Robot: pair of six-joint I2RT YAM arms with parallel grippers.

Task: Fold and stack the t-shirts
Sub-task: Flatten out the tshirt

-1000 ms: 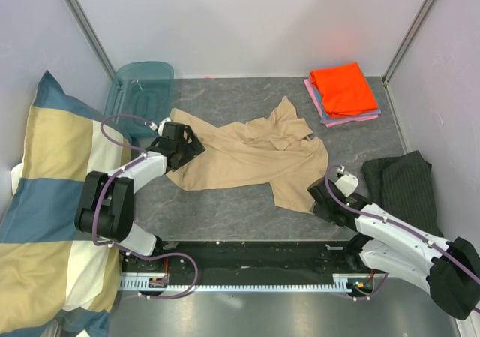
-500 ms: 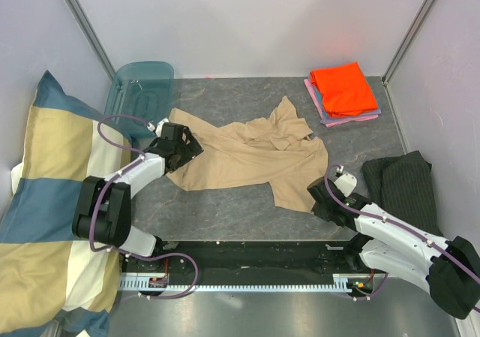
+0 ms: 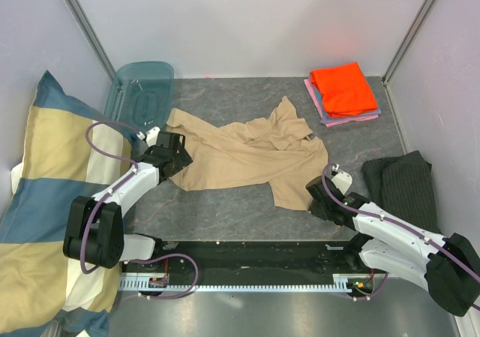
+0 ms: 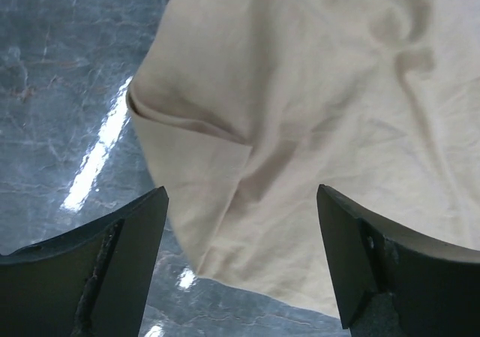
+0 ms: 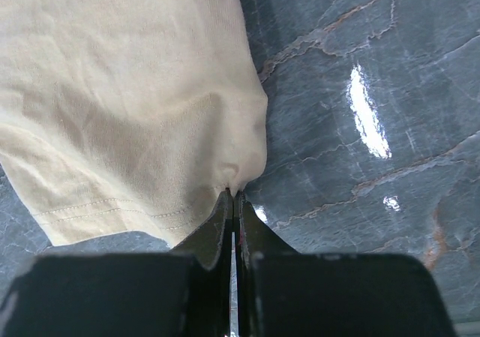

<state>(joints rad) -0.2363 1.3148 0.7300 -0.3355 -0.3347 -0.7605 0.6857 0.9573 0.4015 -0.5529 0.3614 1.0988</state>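
Tan t-shirt (image 3: 247, 153) lies crumpled and unfolded across the middle of the table (image 3: 240, 211), one end reaching toward the left edge and the other toward the near right; a folded stack (image 3: 343, 89), orange on top with pink and blue edges under it, sits at the far right corner. The right gripper (image 5: 233, 196) is closed tight on a small tuck of the shirt's near-right hem, the cloth puckering at its tips. The left gripper (image 4: 241, 194) stands wide above the shirt's left end, its fingers on either side of a turned-over edge and not touching the cloth.

The step in hand seems to be getting a second hold so the shirt can be spread flat before folding. To do it well, the left gripper should come straight down over that turned-over edge until both fingers reach past it, then close on the doubled cloth rather than on a loose single wrinkle; a shallow bite would likely slip once tension comes on. With both holds firm, the arms should lift only a little and draw apart evenly, so the right side's small pinch is not torn loose. The pull should run along the table's near edge, away from the checked pillow (image 3: 45, 194) at the left and the dark striped cloth (image 3: 409, 187) at the right; the shirt should be laid down smooth, well short of the stack.
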